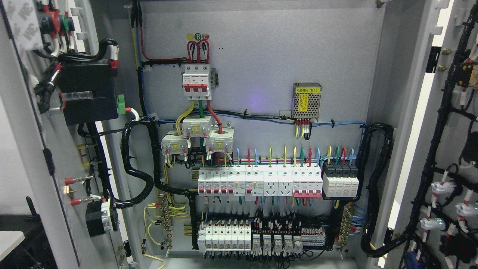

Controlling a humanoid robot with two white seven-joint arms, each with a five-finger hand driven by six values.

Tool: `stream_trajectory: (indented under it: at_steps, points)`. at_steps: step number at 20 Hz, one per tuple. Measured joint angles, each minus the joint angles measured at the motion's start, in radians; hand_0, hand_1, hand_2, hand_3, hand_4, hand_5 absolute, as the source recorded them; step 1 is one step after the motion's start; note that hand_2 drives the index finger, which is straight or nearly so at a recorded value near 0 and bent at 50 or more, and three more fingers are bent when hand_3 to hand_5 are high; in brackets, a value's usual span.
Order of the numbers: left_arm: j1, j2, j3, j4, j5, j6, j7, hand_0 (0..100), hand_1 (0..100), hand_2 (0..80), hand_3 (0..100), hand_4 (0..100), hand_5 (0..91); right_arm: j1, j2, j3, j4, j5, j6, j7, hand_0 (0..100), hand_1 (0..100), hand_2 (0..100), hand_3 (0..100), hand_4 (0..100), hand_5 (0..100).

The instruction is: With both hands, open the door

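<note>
An electrical cabinet stands wide open in the head view. Its left door (56, 157) swings out to the left, showing its inner face with a black box, cables and red indicator backs. The right door (448, 149) swings out to the right, its inner side lined with black cable looms and white fittings. Between them the grey back panel (261, 56) carries a red three-pole breaker (196, 81), a row of white breakers (261, 181) and terminal blocks (254, 237). Neither hand nor arm shows anywhere in the frame.
A small metal power supply (307, 101) with a yellow label sits at the upper right of the panel. Thick black cable looms (377, 186) run down both cabinet sides. A dark object and a white surface edge (11, 239) lie at the lower left, outside the cabinet.
</note>
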Motion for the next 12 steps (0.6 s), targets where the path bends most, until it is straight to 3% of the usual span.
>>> stream_trajectory:
  at_steps: [12]
  points:
    - [0.000, 0.000, -0.001, -0.010, -0.002, -0.001, -0.001, 0, 0, 0.0, 0, 0, 0.0, -0.020, 0.060, 0.023, 0.026, 0.063, 0.022, -0.008, 38, 0, 0, 0, 0, 0]
